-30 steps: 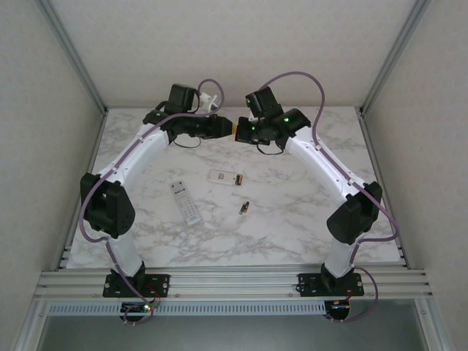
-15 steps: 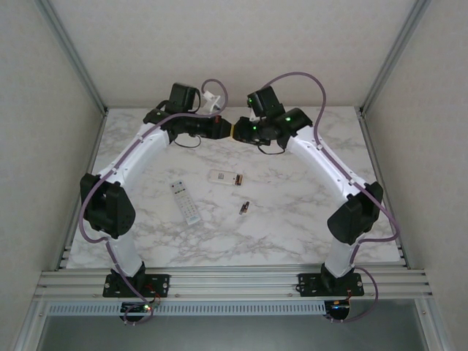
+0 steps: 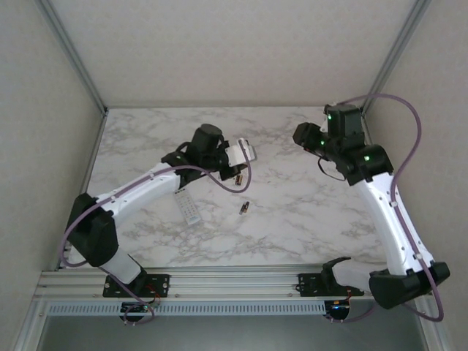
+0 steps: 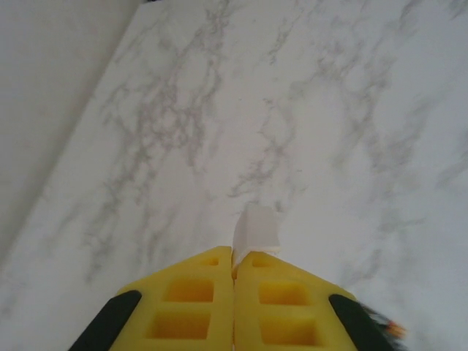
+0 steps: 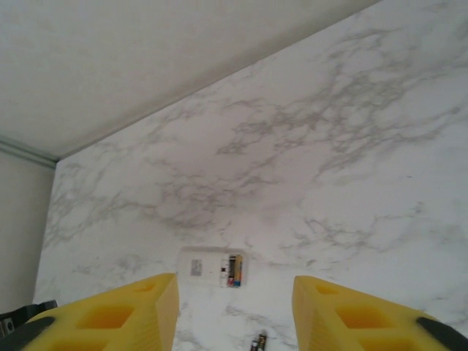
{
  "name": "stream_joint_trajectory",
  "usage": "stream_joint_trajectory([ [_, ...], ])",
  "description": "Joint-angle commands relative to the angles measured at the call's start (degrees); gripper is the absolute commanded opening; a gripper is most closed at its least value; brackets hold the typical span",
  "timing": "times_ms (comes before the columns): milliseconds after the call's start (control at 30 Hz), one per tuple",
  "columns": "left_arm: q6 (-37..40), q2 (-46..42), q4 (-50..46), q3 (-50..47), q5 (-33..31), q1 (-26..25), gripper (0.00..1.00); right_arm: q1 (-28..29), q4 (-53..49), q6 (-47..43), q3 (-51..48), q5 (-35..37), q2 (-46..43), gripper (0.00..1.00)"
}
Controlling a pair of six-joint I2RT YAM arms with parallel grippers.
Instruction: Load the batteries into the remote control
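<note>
Left pincer (image 4: 234, 252): closed on a thin white piece (image 4: 256, 228), probably the battery cover, held above the table (image 3: 292, 219).
Right pincer (image 5: 234, 281): open with nothing between its fingers, high over the far right of the table.
Small remote (image 5: 208, 268): lies flat mid-table with its compartment open and at least one battery (image 5: 234, 270) seated at its right end.
Two loose batteries: on the table near the small remote, toward the near edge and apart from the long remote (image 3: 189, 206).
Step in hand: likely fitting the cover, or parking it so the loose batteries can go in; I cannot tell which.
Doing it well: hold the white piece level and square to the compartment, and check that every cell sits flat first. Descend slowly, since a tilted cover would jam or shove the light remote across the table.
</note>
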Motion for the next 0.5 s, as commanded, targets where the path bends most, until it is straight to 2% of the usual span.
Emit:
stream_joint_trajectory([
  [0, 11.5, 6.2, 9.1, 2.0, -10.8, -2.4, 0.02, -0.7, 1.4, 2.5, -3.5, 5.4, -1.7, 0.52],
  [133, 17.1, 18.2, 7.0, 8.5, -21.6, -6.0, 0.00, -1.7, -2.3, 6.6, -3.7, 6.8, -2.2, 0.59],
  [267, 22.7, 23.4, 12.9, 7.5, -20.3, -7.3, 0.00, -1.9, -3.7, 9.1, -4.7, 5.9, -3.4, 0.65],
  [467, 26.1, 28.2, 12.9, 9.1, -15.8, -8.7, 0.00, -1.8, -4.4, 13.1, -8.2, 5.5, -7.2, 0.74],
])
